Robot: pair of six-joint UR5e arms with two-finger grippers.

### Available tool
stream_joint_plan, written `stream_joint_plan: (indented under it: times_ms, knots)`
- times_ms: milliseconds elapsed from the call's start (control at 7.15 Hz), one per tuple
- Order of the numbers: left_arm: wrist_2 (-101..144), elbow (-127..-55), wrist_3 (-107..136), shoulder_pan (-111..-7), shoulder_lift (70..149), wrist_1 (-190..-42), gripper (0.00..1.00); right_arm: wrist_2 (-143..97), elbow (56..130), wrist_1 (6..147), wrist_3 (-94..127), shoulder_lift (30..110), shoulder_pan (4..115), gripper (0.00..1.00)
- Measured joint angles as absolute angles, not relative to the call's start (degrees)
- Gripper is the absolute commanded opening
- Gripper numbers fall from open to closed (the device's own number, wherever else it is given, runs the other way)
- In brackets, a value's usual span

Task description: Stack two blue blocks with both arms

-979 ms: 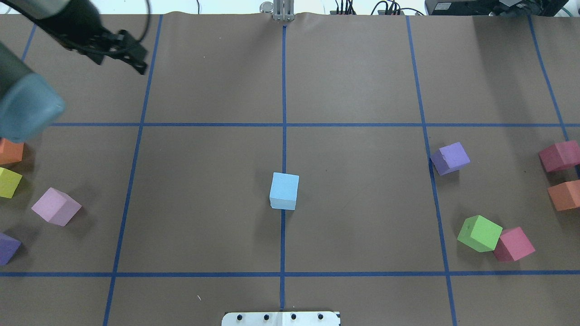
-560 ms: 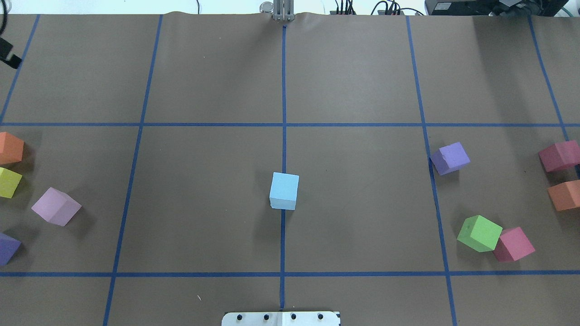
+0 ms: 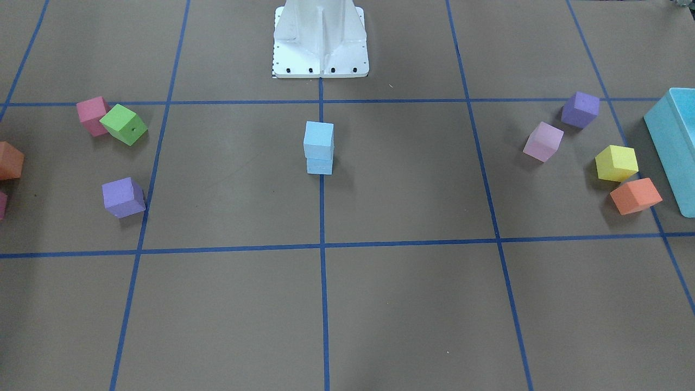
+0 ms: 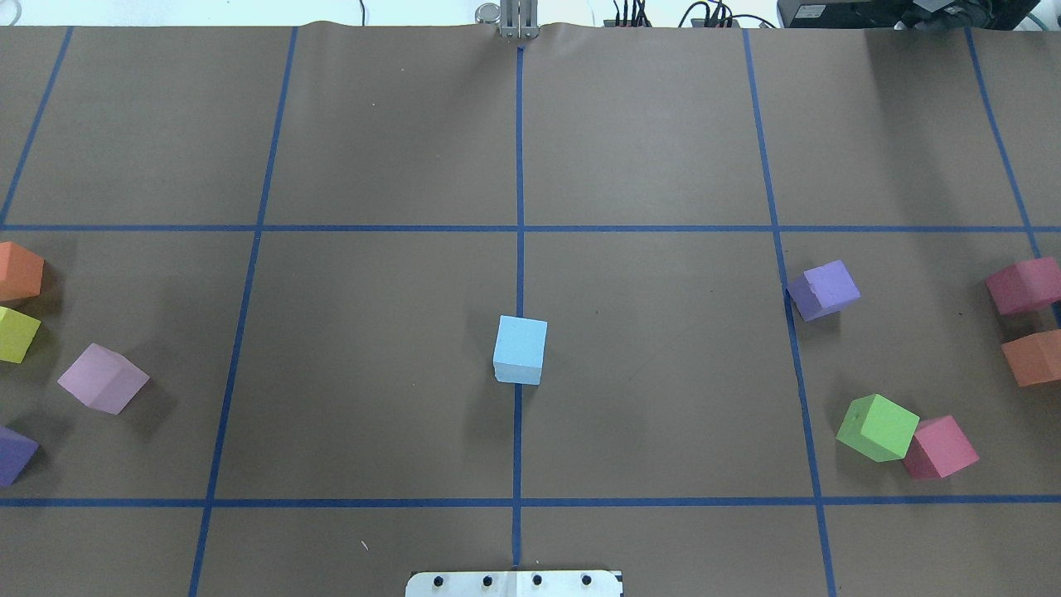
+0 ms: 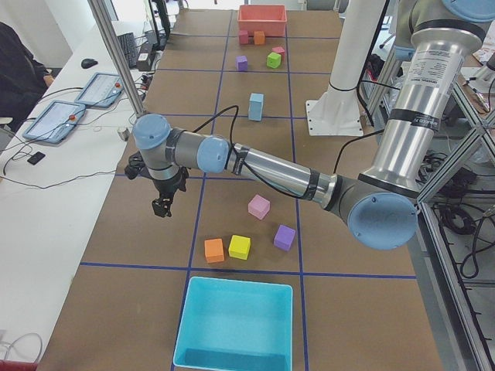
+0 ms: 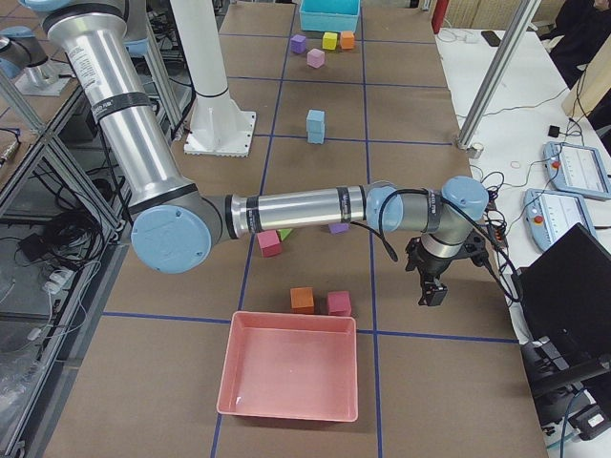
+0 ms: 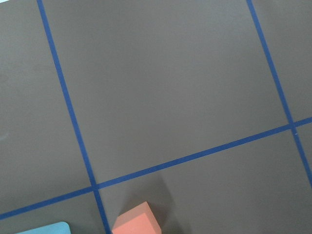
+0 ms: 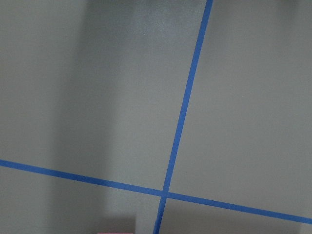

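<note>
The two pale blue blocks stand stacked on the centre line of the table, the upper block (image 3: 318, 133) on the lower block (image 3: 319, 166). From overhead only the top block (image 4: 520, 342) shows clearly. The stack also shows in the exterior left view (image 5: 255, 107) and the exterior right view (image 6: 315, 125). Both arms are far from it. My left gripper (image 5: 162, 207) hangs over the table's far left part. My right gripper (image 6: 430, 294) hangs over the far right part. Each shows only in a side view, so I cannot tell whether it is open or shut.
A turquoise bin (image 5: 236, 325) sits at the left end, near orange (image 3: 635, 195), yellow (image 3: 616, 163), pink (image 3: 543, 141) and purple (image 3: 580, 109) cubes. A pink bin (image 6: 291, 377) sits at the right end, near purple (image 4: 823, 289), green (image 4: 877, 427), pink and orange cubes. The white pedestal (image 3: 320, 38) stands on the near side of the stack.
My left arm and gripper have swung out of the overhead view past its left edge. The blue stack and the other cubes have not moved.
</note>
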State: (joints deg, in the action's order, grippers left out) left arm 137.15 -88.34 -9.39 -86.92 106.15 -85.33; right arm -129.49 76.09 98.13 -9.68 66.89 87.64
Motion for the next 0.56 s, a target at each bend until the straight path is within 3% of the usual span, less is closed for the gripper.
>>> stream_joint_plan:
  times_ms: [280, 560]
  knots:
    - [137.19, -80.40, -11.04, -87.68, 106.01, -93.17, 0.98, -129.54, 76.98, 98.13, -9.55, 67.33, 87.60, 1.00]
    - [137.12, -78.24, -11.22, -87.78, 105.61, -95.13, 0.98, -129.61, 77.17, 97.44, -9.63, 67.53, 87.52, 1.00]
